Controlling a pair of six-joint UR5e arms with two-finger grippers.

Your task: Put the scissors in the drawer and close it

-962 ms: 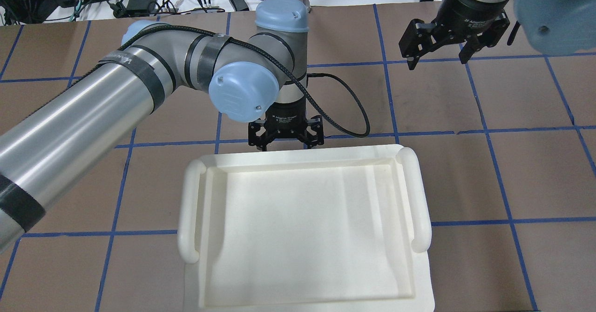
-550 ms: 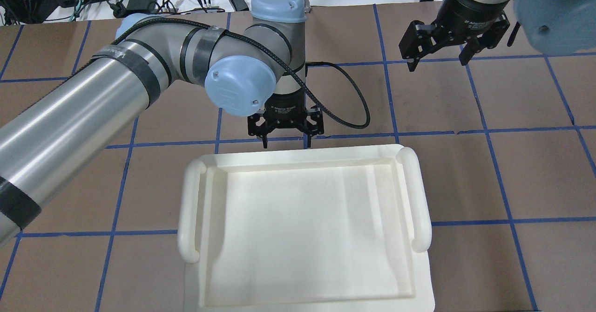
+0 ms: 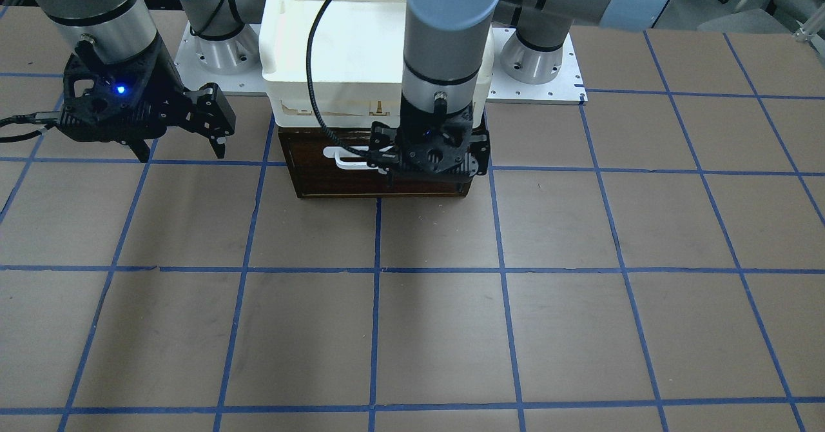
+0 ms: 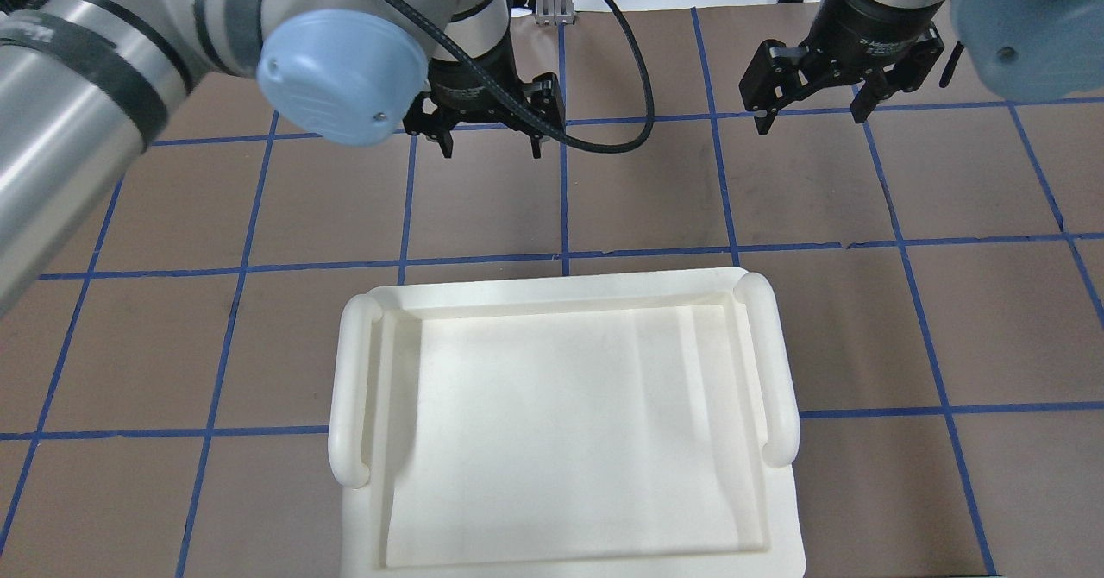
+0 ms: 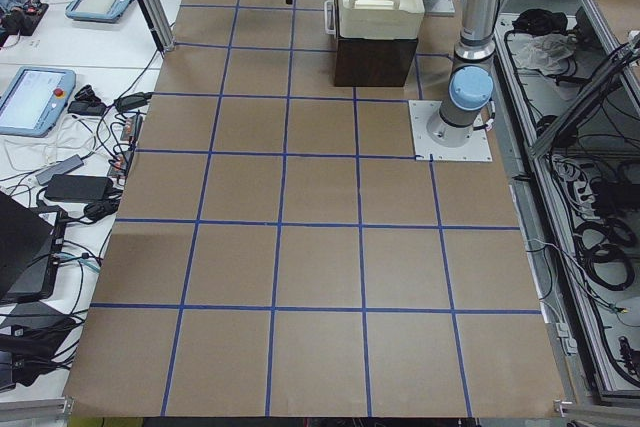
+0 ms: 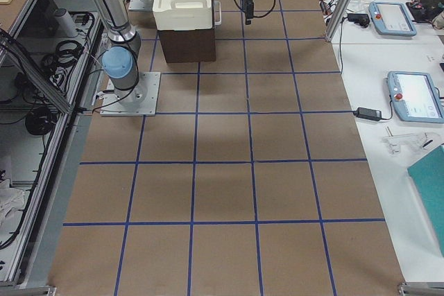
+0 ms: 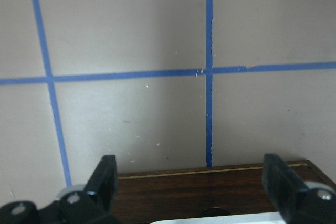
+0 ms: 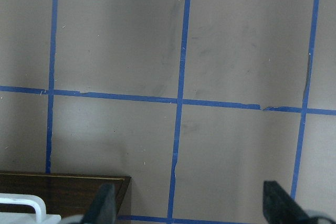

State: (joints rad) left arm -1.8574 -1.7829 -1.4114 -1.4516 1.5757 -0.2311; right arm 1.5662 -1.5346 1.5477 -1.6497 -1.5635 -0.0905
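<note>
The left hand (image 4: pixel 490 145) is released, its fingers (image 7: pixel 106 174) spread wide with nothing between them. It points down at the counter (image 3: pixel 451 322). In the left wrist view, the top edge of the drawer (image 3: pixel 335 184) lies at 6 o'clock, between the two fingers and below them, and no contact shows.

The drawer's long axis runs from 9 to 3 o'clock in the front-facing view. Its dark brown front faces 6 o'clock there, away from the robot's base. It sits under the white plastic bin (image 4: pixel 349 388), and in both side views it looks pushed in, with no pale interior showing. The white bar handle (image 3: pixel 345 159) lies along the same axis, and the left hand covers its 3 o'clock end.

The right hand (image 4: pixel 811 116) is also released and holds nothing. It hangs over bare counter, well apart from the drawer, at 9 o'clock of it in the front-facing view.

The scissors cannot be seen.
</note>
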